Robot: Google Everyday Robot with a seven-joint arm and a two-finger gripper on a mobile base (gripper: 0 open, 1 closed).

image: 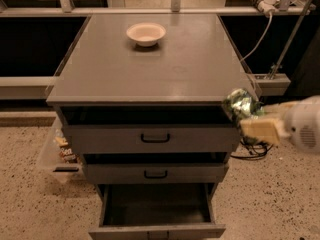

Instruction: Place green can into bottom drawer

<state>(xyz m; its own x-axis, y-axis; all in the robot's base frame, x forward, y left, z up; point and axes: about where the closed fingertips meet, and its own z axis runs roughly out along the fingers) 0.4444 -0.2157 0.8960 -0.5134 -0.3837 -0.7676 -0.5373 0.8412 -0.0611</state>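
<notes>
The green can (239, 104) is a shiny green and white can held in my gripper (250, 120). It hangs off the cabinet's front right corner, beside the top drawer's right end. The gripper's cream fingers (260, 129) are shut on the can, and the white arm comes in from the right edge. The bottom drawer (156, 230) is pulled open at the foot of the cabinet, down and left of the can. Its dark interior (156, 204) shows nothing inside.
A round cream bowl (145, 34) sits at the back of the grey cabinet top (150, 69). Two shallower drawers with black handles (155, 138) are partly open above the bottom one. Black cables (252, 151) lie on the floor at right; a clear bin with snacks (59, 151) stands at left.
</notes>
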